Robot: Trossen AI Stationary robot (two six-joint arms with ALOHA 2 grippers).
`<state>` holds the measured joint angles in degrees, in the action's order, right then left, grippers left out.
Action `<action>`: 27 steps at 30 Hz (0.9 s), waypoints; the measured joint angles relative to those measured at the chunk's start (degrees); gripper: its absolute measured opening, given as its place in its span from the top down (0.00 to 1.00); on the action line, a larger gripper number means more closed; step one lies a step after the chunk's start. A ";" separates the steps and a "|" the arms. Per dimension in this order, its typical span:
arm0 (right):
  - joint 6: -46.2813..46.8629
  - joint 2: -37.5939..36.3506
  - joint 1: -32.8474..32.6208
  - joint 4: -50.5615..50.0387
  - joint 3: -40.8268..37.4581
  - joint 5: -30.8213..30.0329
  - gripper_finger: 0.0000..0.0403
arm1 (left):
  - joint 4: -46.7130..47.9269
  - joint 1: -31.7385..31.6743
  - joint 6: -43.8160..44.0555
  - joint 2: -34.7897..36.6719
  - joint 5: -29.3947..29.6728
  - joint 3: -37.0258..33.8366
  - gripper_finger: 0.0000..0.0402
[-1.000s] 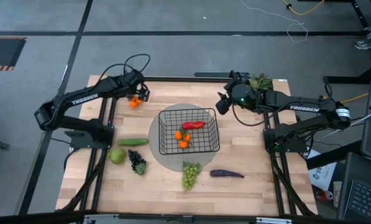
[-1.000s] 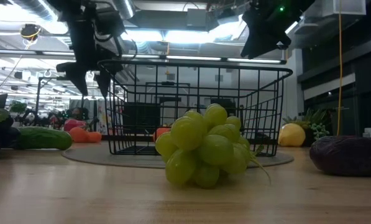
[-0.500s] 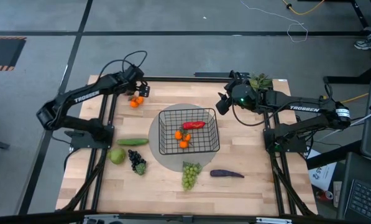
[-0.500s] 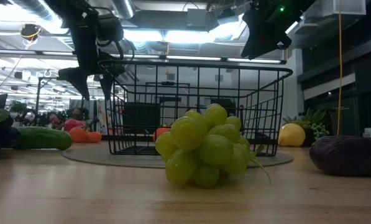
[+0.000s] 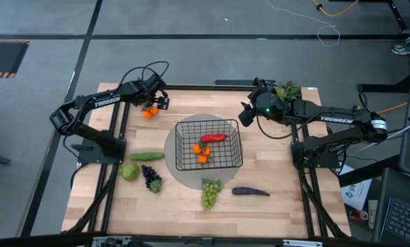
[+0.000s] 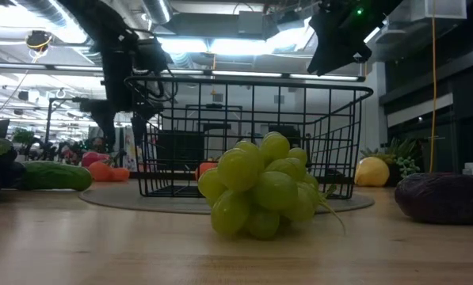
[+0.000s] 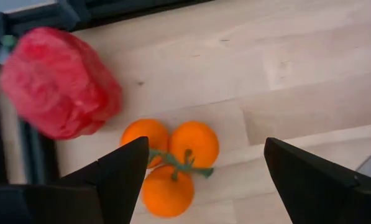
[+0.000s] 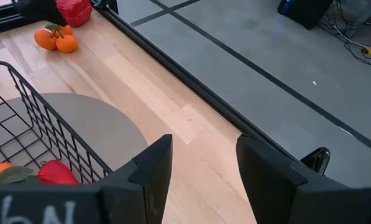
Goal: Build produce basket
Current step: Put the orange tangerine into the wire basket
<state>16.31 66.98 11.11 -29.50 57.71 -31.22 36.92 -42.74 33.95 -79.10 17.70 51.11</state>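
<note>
Left gripper: we see the left gripper point(image 5: 156, 103) poised over the far left part of the table point(image 5: 287, 206), its fingers point(image 7: 120, 171) spread wide apart with nothing between them; in its wrist view the gap frames a cluster of three oranges point(image 7: 171, 158).
Oranges on the table: the cluster point(image 5: 148, 113) lies just beside the left gripper, with a red pepper point(image 7: 58, 84) close to it at the table's edge.
Right gripper: we see the right gripper point(image 5: 245, 114) held above the table near the basket's far right corner, jaws parted and empty; its fingers point(image 8: 151, 165) show apart in its wrist view.
Basket: the black wire basket point(image 5: 180, 163) stands on a round grey mat point(image 5: 179, 180) at the table's middle.
Inside the basket: a red chili point(image 5: 213, 137) and a second bunch of oranges point(image 5: 202, 152) lie on its floor.
Cucumber: it lies point(image 5: 147, 156) left of the basket, on the bare wood.
Green apple: we find it point(image 5: 129, 171) near the left edge, in front of the cucumber.
Purple grapes: they sit point(image 5: 152, 180) just beside the apple.
Green grapes: the bunch point(image 5: 209, 192) rests at the mat's near edge, in front of the basket.
Eggplant: it lies point(image 5: 251, 192) to the right of the green grapes.
Yellow pear: in the low view it point(image 6: 371, 172) sits on the table beyond the basket's right side.
</note>
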 joint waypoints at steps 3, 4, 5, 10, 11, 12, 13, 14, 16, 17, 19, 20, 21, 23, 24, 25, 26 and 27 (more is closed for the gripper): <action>-0.02 0.00 0.02 0.00 0.00 0.00 0.56 | -0.21 0.00 0.02 -1.55 -0.58 0.00 0.21; -0.02 0.00 0.00 -0.02 0.00 0.00 0.56 | -0.12 0.00 0.02 -2.11 -0.54 0.00 0.21; -0.02 0.00 0.00 -0.02 0.00 0.00 0.56 | 0.08 0.00 -0.01 -2.71 -0.53 0.00 0.21; -0.02 0.00 0.00 -0.26 0.00 0.00 0.56 | 0.38 0.02 -0.02 -5.97 -0.84 0.00 0.23; -0.04 0.00 0.00 -0.42 0.00 0.00 0.56 | 0.40 0.00 0.00 -6.70 -0.64 0.00 0.24; -0.03 0.00 0.00 -0.58 0.00 0.00 0.56 | 0.51 0.00 0.00 -7.31 -0.47 0.00 0.25; -0.01 0.00 0.00 -0.86 0.00 0.00 0.56 | 0.65 0.00 0.04 -7.81 -0.29 0.00 0.26; 0.12 0.00 0.00 -1.21 0.00 0.00 0.56 | 0.66 0.00 0.26 -8.12 -0.29 0.00 0.28; 0.56 0.00 0.00 -2.15 0.00 0.00 0.56 | 0.94 0.02 1.17 -8.38 -0.27 0.00 0.30; 1.20 0.00 0.00 -2.71 0.00 0.00 0.56 | 1.16 0.06 1.71 -8.38 -0.24 0.00 0.31; 1.54 0.00 0.00 -3.52 -0.02 -0.01 0.56 | 1.13 0.17 2.20 -8.36 -0.23 0.00 0.32; 1.55 0.00 0.01 -3.76 -0.02 -0.02 0.56 | 1.31 0.16 2.70 -8.36 -0.23 0.00 0.33; 1.60 0.00 0.01 -3.89 -0.02 0.00 0.56 | 1.56 0.17 3.04 -8.36 -0.25 0.00 0.34; 1.62 0.00 0.00 -4.01 -0.02 0.00 0.56 | 2.05 0.15 3.19 -8.36 -0.51 0.00 0.36; 1.62 0.00 0.00 -4.15 -0.02 -0.01 0.56 | 2.26 0.15 3.23 -8.36 -0.84 0.00 0.37; 1.62 0.00 0.00 -4.29 -0.02 -0.02 0.56 | 2.53 0.17 3.35 -8.36 -0.98 0.00 0.38; 1.62 0.00 0.00 -4.37 -0.02 0.00 0.56 | 2.84 0.20 3.44 -8.36 -1.03 0.00 0.39; 1.65 0.00 0.01 -4.37 -0.02 0.00 0.56 | 3.05 0.21 3.45 -8.36 -1.08 0.00 0.41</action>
<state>17.96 66.98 11.12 -33.87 57.69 -31.22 39.97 -42.53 37.41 -87.46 16.62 51.11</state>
